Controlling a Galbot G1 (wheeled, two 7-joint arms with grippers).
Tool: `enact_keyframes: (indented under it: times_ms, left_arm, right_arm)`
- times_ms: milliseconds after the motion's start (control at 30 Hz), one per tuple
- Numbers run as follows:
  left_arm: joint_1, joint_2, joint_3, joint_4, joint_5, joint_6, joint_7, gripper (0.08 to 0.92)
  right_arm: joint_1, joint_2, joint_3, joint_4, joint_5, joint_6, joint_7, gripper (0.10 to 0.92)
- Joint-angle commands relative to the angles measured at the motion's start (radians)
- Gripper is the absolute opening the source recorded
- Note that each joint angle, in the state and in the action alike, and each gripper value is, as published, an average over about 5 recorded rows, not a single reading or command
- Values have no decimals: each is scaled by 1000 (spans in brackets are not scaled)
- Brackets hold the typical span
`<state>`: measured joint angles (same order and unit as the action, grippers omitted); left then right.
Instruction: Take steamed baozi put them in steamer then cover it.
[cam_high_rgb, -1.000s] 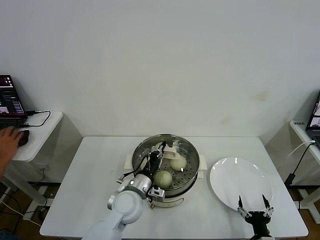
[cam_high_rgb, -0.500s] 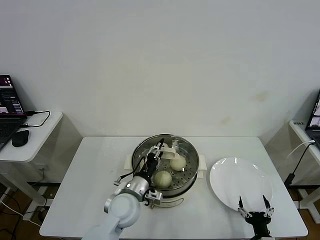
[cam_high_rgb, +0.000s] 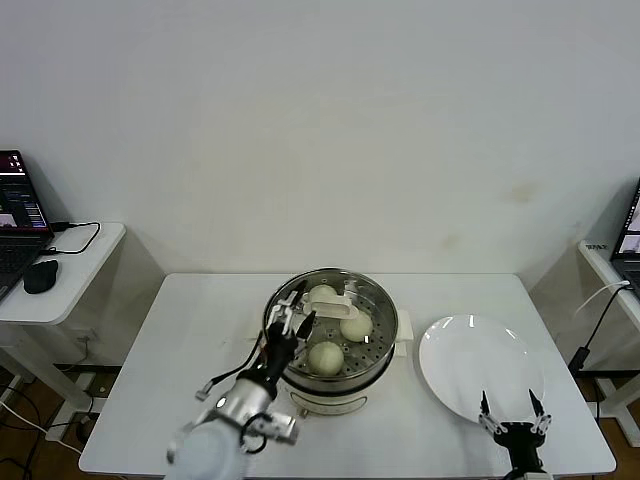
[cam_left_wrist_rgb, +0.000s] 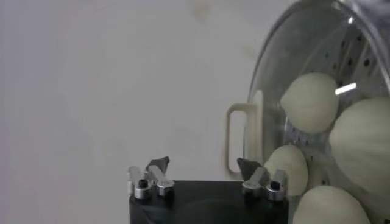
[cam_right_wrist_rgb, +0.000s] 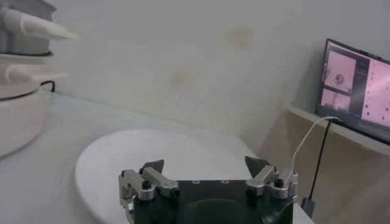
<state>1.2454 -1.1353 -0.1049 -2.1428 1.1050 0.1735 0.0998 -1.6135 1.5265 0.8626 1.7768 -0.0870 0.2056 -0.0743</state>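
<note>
The steamer (cam_high_rgb: 300, 392) stands mid-table on its cream base. The clear cover (cam_high_rgb: 372, 296) lies over the pot, its cream handle (cam_high_rgb: 345, 297) up. Three baozi show through the glass (cam_high_rgb: 326, 357), (cam_high_rgb: 356, 326), (cam_high_rgb: 322, 293). In the left wrist view a fourth also shows among them (cam_left_wrist_rgb: 311, 100), beside the handle (cam_left_wrist_rgb: 237, 140). My left gripper (cam_high_rgb: 292, 322) is open and empty, over the left part of the cover, apart from the handle; it also shows in the left wrist view (cam_left_wrist_rgb: 203, 165). My right gripper (cam_high_rgb: 510, 408) is open and empty at the plate's front edge, also in the right wrist view (cam_right_wrist_rgb: 205, 167).
An empty white plate (cam_high_rgb: 482, 368) lies right of the steamer, also in the right wrist view (cam_right_wrist_rgb: 164, 158). A side table with a laptop and mouse (cam_high_rgb: 40, 275) stands to the left. Another laptop (cam_right_wrist_rgb: 356, 88) and a cable are at the far right.
My left gripper has drawn back from the cover's handle toward the front left, open and empty. The cover stays on the pot. The right arm has not moved.
</note>
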Motion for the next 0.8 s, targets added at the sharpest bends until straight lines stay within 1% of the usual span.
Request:
enact_keyframes:
  times_ms: [33,67,100,167,233,300,367,533,700,800]
  left_arm:
    - [420,19,-274,-166,-683,-285,-368,822]
    - [448,-11,-310,-132,-778,-366,-393,822]
    - [472,-38,-342,-104,-862,-426,-394,823]
    - [528,-77,-390,-52,-1019,-499,-387,823]
    - [576,-84,-398,-25,-1142,-488,-400,823]
    - [624,-76,-398,-11,-1258,-466,-403,823]
    - [664,-69,-398,-7,-1319,-451,-399,823]
    - [710,-73,-396,12,-1374,-449,-380,823]
    - [740,-76,-399,-19,-1402,-372,-335,823]
    - [736,-83,-400,-1,-1405,-367,-320,823]
  right_arm:
    - [-1,-4,-18,5,10,12,-5,823]
    - [-4,-6,-23,9,14,14,-8,823]
    - [-8,-10,-28,14,20,14,-12,823]
    - [-23,-26,-39,33,40,16,-23,823]
    - [-45,-50,-50,56,71,21,-34,823]
    - [-75,-82,-62,84,108,26,-47,823]
    - [-105,-112,-71,109,143,31,-59,823]
    - [-162,-149,-86,145,198,38,-82,823]
    - [-176,-134,-109,149,207,40,-92,823]
    - [-180,-123,-120,152,205,43,-94,823]
